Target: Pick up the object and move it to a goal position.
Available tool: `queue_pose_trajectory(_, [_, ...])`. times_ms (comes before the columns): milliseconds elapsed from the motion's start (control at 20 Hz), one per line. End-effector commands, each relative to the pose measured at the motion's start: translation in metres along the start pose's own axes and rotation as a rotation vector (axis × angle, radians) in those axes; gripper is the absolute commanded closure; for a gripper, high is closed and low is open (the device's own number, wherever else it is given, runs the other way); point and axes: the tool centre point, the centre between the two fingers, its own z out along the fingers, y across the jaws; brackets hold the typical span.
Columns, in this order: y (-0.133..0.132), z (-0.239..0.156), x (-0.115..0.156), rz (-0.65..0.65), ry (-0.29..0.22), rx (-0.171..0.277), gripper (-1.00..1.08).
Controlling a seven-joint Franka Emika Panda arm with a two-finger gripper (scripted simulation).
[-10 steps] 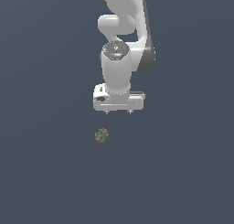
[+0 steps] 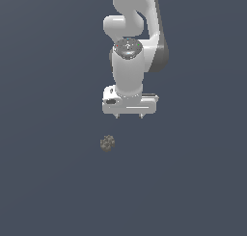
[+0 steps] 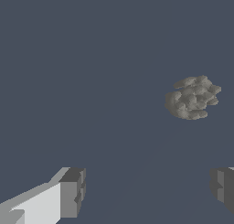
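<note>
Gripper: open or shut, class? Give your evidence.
Open. The gripper shows its two fingers spread wide apart, nothing between them; the rocky clump lies apart.

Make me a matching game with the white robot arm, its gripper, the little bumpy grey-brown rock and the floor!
Things:
1. white robot arm
2. gripper
3. small lumpy grey-brown rock
4. dark blue-grey floor

Descriptions:
A. flat and plain
B. open, holding nothing
C. lying alone, untouched
D. reaching down from the top of the exterior view

Pairs: 1-D, 2-B, 3-C, 4-A
</note>
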Motion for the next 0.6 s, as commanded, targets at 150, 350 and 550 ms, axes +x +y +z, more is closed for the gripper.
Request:
queue_pose_trajectory(150, [-0.001,-0.001,0.0,0.004,-0.001,0.001,-0.92])
queue_pose_trajectory(350, [0.003,0.002,0.003,0.035,0.0,0.001,-0.92])
queue_pose_trajectory(550, [0.012,0.009,0.01,0.095,0.002,0.001,-0.92])
